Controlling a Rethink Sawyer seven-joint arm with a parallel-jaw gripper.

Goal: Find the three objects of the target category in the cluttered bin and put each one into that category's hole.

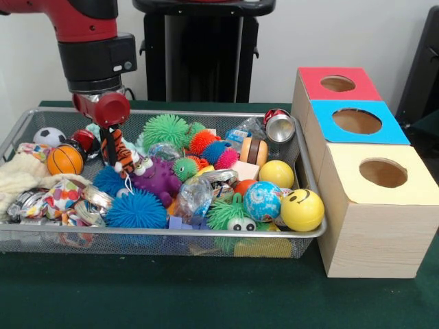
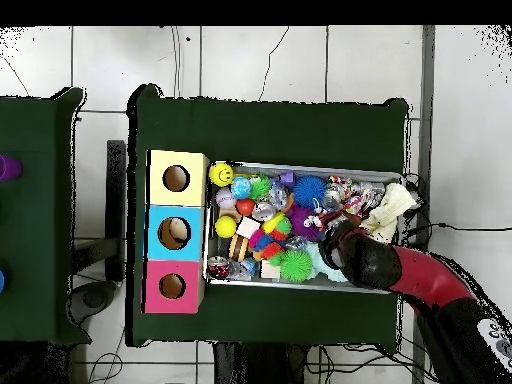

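The bin point(image 1: 137, 232), a wide silver mesh basket, is full of toys: spiky balls, smooth balls, plush pieces and wrappers. My gripper point(image 1: 110, 152) reaches down into its back left part in the front view. It looks shut on an orange-and-black striped tiger toy point(image 1: 122, 155), which stands upright among the clutter. The hole point(image 1: 337, 83) in the red-topped box is at the far end of the box row, right of the bin. In the overhead view the arm point(image 2: 375, 262) covers the gripper over the bin point(image 2: 370, 173), and the red box's hole point(image 2: 172, 287) shows at the lower left.
The blue-topped box point(image 1: 387, 130) and the yellow-topped box point(image 1: 418, 179) stand in a row in front of the red one. A yellow smiley ball point(image 1: 302, 209), a purple plush point(image 1: 159, 177) and a small basketball point(image 1: 65, 159) lie in the bin. The robot's pedestal point(image 1: 202, 51) stands behind the bin.
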